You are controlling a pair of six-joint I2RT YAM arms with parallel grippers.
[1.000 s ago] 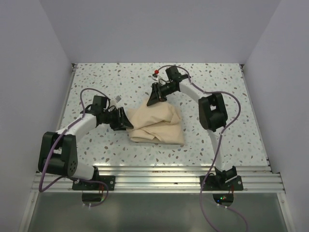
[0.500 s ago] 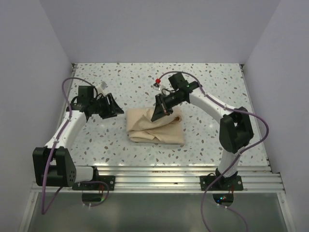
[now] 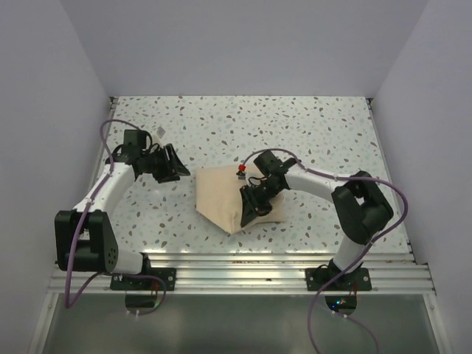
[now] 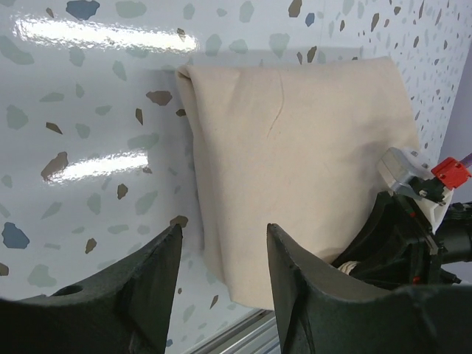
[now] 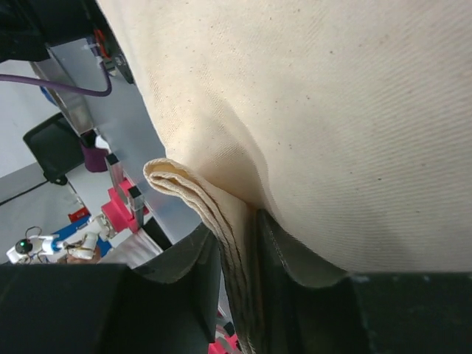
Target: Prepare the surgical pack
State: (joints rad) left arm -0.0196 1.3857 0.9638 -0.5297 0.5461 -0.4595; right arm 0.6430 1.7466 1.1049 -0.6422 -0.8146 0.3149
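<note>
Bright, even overhead light; soft shadows, some glare, blur up close.

From above, the speckled table is evenly lit and sharp, and my arms cast only faint shadows. My left wrist view catches white streaks of glare on the glossy tabletop, with my left gripper dark and soft-edged at the bottom. My right wrist view shows the surgical pack with crisp weave, shaded in the fold by my right gripper; the background is blurred.

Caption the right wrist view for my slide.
Layered fold of the beige cloth pinched between the right fingers.
</note>
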